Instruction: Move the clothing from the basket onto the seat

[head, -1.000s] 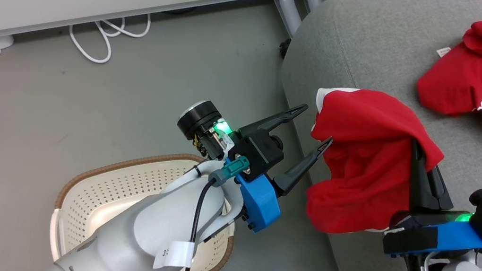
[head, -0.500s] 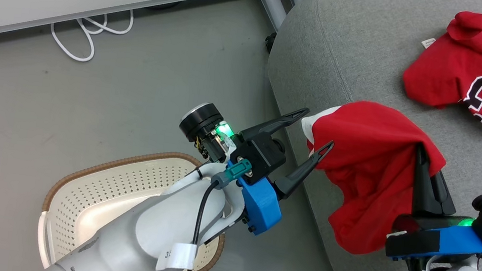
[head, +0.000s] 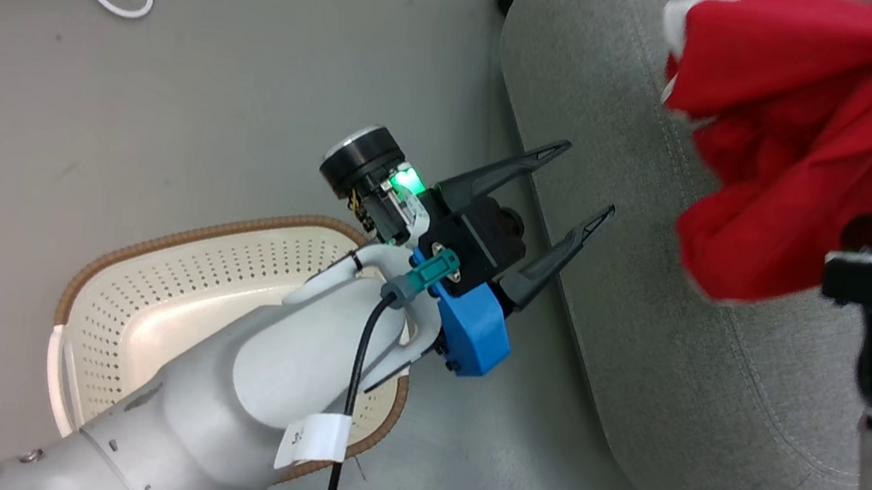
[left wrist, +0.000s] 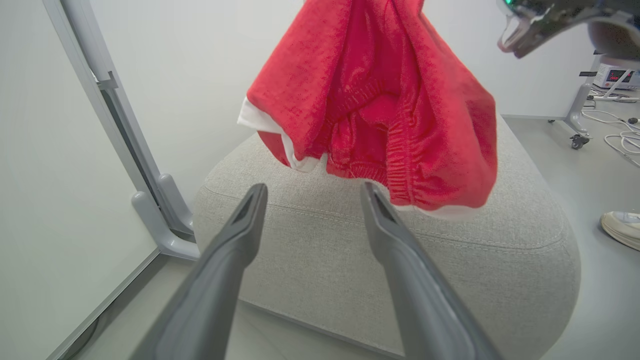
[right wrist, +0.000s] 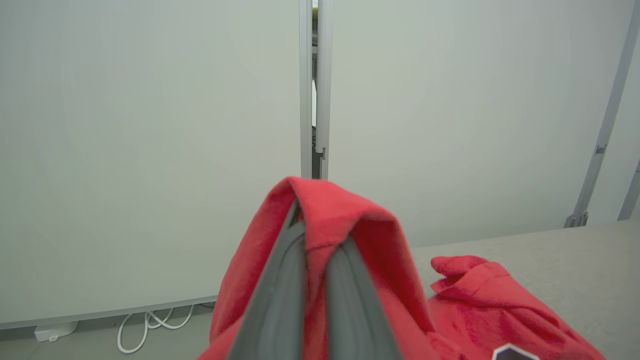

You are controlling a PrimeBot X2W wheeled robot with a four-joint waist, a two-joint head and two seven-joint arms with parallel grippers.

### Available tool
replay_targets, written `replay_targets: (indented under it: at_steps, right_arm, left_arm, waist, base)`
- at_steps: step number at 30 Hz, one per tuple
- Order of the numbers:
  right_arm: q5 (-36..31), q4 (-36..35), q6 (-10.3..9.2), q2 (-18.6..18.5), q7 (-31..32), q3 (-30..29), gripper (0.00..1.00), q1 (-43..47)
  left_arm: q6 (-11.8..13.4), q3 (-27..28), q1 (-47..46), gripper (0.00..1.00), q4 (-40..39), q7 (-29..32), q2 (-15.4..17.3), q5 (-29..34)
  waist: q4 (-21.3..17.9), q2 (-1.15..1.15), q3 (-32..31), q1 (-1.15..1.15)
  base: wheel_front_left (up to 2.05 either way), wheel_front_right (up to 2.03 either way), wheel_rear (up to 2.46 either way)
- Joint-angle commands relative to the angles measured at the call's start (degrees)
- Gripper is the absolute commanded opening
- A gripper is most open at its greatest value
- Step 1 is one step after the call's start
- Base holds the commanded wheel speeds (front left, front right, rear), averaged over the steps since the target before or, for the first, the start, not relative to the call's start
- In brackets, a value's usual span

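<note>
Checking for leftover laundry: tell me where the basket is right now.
In the head view the basket sits on the floor at the lower left, partly under the left arm and left of the seat.

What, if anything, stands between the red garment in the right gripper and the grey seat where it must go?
Nothing visible. The plain red garment hangs from the shut right gripper over bare seat fabric. The numbered garment lies aside on the seat, and the open left gripper sits beside the seat's edge.
</note>
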Motion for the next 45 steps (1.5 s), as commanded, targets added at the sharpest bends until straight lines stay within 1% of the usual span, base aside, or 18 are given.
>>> replay_targets:
  at_steps: [1,6,8,13,18,21,22,24,26,31,37,43,44,45]
  right_arm:
    - [-0.5,-1.2,0.02,-0.5,0.0,-1.2,0.0,-3.2]
    - [-0.6,-4.2,0.02,-3.2,0.0,-7.3,0.0,-12.3]
    - [-0.9,-4.5,0.02,-5.0,0.0,-9.9,0.0,-16.2]
    - [-1.7,-4.9,0.02,-9.6,0.0,-19.1,0.0,-24.3]
    - [-3.2,-1.5,0.02,-15.1,0.0,-25.9,0.0,-27.7]
    - [-3.6,1.8,0.02,-17.1,0.0,-28.7,0.0,-27.9]
    - [-3.7,3.0,0.02,-17.3,0.0,-29.5,0.0,-27.5]
    - [-3.7,5.1,0.02,-16.3,0.0,-30.9,0.0,-26.2]
    - [-4.6,7.1,0.02,-15.3,0.0,-31.0,0.0,-24.4]
    - [-5.4,11.3,0.02,-11.4,0.0,-30.5,0.0,-21.4]
    - [-5.9,13.9,0.02,-8.2,0.0,-30.1,0.0,-18.9]
    - [-5.8,14.6,0.02,-7.1,0.0,-29.7,0.0,-17.6]
    - [-5.5,13.4,0.02,-6.8,0.0,-30.3,1.0,-17.2]
    - [-5.5,13.4,0.02,-6.8,0.0,-30.3,1.0,-17.2]
  left_arm:
    - [0.3,0.2,-1.8,1.0,-0.3,0.2,0.9,0.6]
    - [0.3,0.0,-5.3,1.0,-2.3,1.8,2.3,1.9]
    - [0.4,-0.1,-6.6,1.0,-3.1,2.3,3.1,2.5]
    - [0.6,-0.4,-9.5,1.0,-5.4,3.7,4.2,3.8]
    - [0.8,-0.6,-11.3,1.0,-7.1,4.8,5.3,4.5]
    - [1.0,-0.8,-11.8,1.0,-7.8,5.0,5.8,4.7]
    - [1.1,-0.8,-11.9,1.0,-8.0,5.1,6.0,4.8]
    - [1.2,-0.9,-11.9,1.0,-8.3,5.2,6.3,4.8]
    - [1.3,-1.1,-11.7,1.0,-8.5,5.2,6.4,4.7]
    - [1.3,-1.4,-11.8,1.0,-8.7,5.3,6.3,4.3]
    - [1.6,-1.5,-12.4,1.0,-8.8,5.0,6.2,4.1]
    - [1.8,-1.7,-12.3,1.0,-8.6,4.8,6.4,4.0]
    - [2.0,-1.8,-12.0,1.0,-8.4,4.5,6.3,3.7]
    - [2.0,-1.8,-12.0,1.0,-8.4,4.5,6.3,3.7]
  waist:
    - [0.1,0.0,3.3,0.0]
    - [0.1,0.0,9.6,0.0]
    - [0.1,0.0,12.0,0.0]
    - [0.4,0.0,17.5,0.0]
    - [0.6,0.0,21.5,0.0]
    - [0.6,0.0,23.1,0.0]
    - [0.6,0.0,23.5,0.0]
    - [0.5,0.0,23.9,0.0]
    - [0.4,0.0,24.2,0.0]
    - [0.5,0.0,24.4,0.0]
    - [1.0,0.0,24.3,0.0]
    - [0.9,0.0,24.0,0.0]
    - [0.9,0.0,23.5,0.0]
    - [0.9,0.0,23.5,0.0]
  base:
    - [0.0,0.0,0.0]
    - [0.0,0.0,0.0]
    - [0.0,0.0,0.0]
    - [0.0,0.0,0.0]
    - [0.0,0.0,0.0]
    - [0.0,0.0,0.0]
    - [0.0,0.0,0.0]
    - [0.0,0.0,0.0]
    - [0.0,0.0,0.0]
    - [0.0,0.0,0.0]
    - [0.0,0.0,0.0]
    - [0.0,0.0,0.0]
    - [0.0,0.0,0.0]
    - [0.0,0.0,0.0]
